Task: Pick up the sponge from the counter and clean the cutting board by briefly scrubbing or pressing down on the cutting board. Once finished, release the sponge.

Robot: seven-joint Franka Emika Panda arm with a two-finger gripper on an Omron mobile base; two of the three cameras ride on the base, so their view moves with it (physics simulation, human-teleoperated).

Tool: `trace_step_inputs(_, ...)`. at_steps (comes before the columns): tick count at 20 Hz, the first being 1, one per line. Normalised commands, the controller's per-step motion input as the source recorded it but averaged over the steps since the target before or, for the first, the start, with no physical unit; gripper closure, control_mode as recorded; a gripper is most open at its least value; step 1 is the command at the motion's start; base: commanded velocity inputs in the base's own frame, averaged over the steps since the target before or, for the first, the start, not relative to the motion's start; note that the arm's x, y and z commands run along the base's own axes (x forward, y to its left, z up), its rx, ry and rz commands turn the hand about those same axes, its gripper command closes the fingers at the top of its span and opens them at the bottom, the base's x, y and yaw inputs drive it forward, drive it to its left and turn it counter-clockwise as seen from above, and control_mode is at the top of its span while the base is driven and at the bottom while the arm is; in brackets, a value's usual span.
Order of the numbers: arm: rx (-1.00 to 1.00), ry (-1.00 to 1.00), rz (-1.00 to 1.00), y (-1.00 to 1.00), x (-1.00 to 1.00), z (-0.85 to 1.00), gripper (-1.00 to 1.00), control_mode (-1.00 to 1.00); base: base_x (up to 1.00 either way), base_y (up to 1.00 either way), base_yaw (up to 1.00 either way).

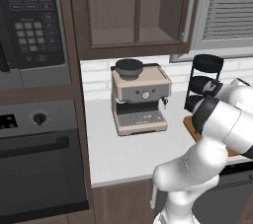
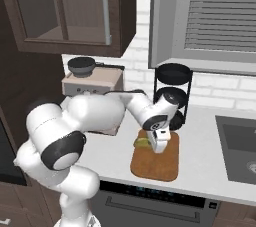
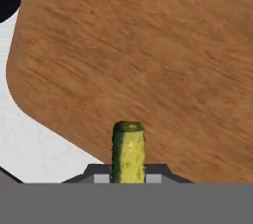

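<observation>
Claw (image 3: 128,176) closed on sponge (image 3: 128,151), poised over cutting board (image 3: 148,60), counter (image 2: 200,136) beneath.

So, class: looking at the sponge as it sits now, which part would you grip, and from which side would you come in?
Grip the sponge across its narrow thickness, green layer to yellow face, coming from above. The hand view shows the gripper shut on it exactly so, edge-on over the cutting board, leaving a free end to press down.
</observation>
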Motion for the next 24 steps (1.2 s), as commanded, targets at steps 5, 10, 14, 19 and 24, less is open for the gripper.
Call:
trace_step_inputs(5,0.01,-0.05,0.01,0.66,-0.03,0.38,1.0,-1.0,0.0,0.0,0.0)
trace_step_inputs(10,0.0,0.0,0.07,0.67,-0.09,0.01,1.0,-1.0,0.0,0.0,0.0)
trace_step_inputs(14,0.0,0.0,0.05,0.56,-0.14,0.0,1.0,-1.0,0.0,0.0,0.0)
trace_step_inputs(19,0.0,0.0,0.02,0.18,0.0,0.0,1.0,-1.0,0.0,0.0,0.0)
trace_step_inputs(24,0.0,-0.03,0.02,0.13,0.03,-0.1,1.0,-1.0,0.0,0.0,0.0)
